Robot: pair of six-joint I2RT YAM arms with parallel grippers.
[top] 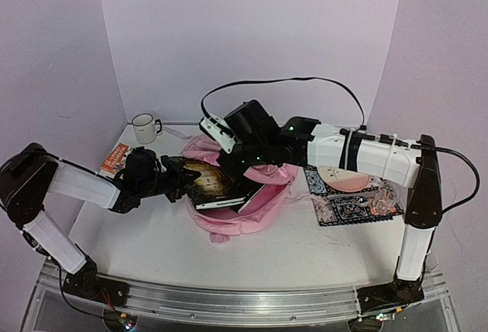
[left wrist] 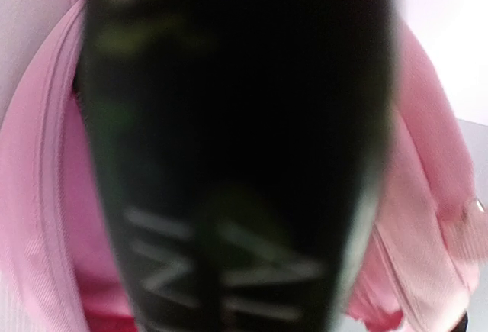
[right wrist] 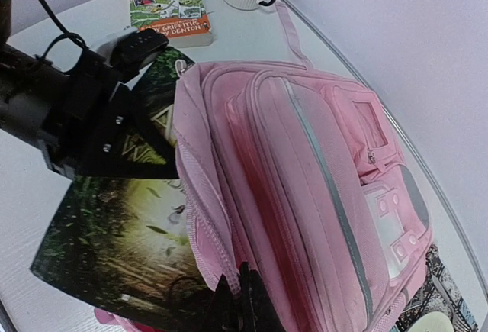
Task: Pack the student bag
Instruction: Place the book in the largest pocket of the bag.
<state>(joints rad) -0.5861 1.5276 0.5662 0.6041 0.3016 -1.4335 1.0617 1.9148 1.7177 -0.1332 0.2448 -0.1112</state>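
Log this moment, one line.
left gripper: shut on dark book | right gripper: shut on student bag | book: partly in bag

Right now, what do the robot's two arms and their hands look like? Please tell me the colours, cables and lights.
The left arm and the right arm both have white, boxy link covers joined by black rounded joints. Each ends in a black hand: the left hand and the right hand. A thin black cable loops over the right arm, and a small green light glows near its wrist.
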